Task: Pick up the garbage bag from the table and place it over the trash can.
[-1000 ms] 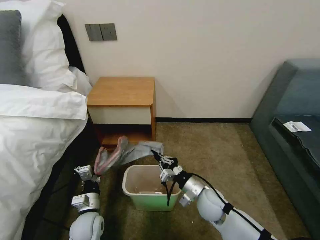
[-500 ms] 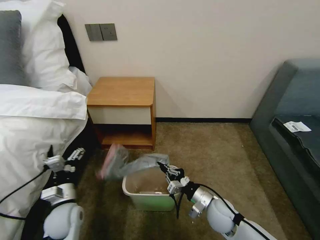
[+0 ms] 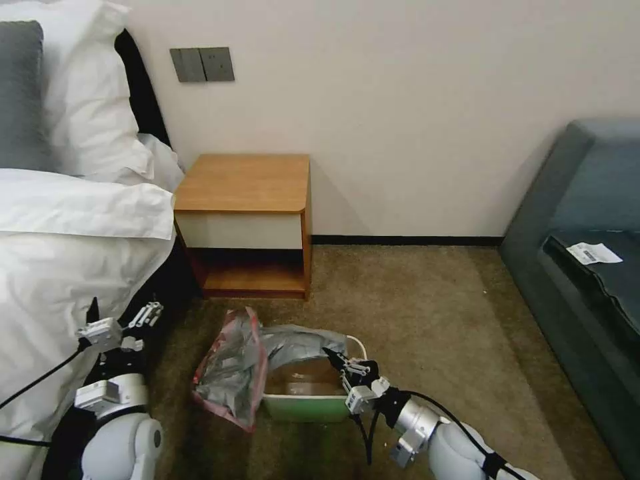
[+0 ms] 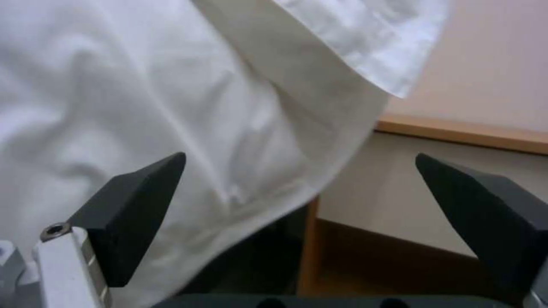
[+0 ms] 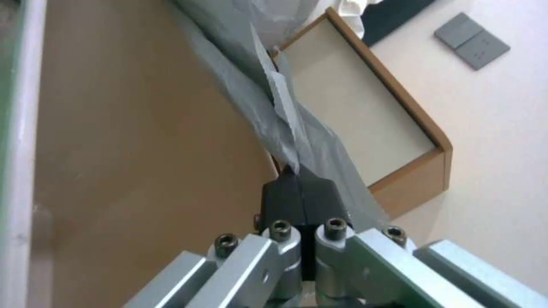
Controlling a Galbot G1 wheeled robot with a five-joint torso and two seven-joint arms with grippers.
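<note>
A corner of the garbage bag (image 5: 285, 111) is being pinched between the closed tips of the right gripper (image 5: 297, 182) in its wrist view; in the head view the bag (image 3: 240, 367) is being draped from it over the trash can (image 3: 307, 405), past its left side. The left gripper (image 4: 299, 214) is being held wide apart and empty near the bedsheet (image 4: 171, 107).

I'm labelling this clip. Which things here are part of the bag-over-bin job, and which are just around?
Job:
- crinkly grey plastic garbage bag with pink-red rim, draped over one side of
- pale green plastic trash can
- right gripper, pinching the bag
- left gripper, open beside the bed
- orange-brown wooden nightstand

Around:
- white bedding
- teal sofa
</note>
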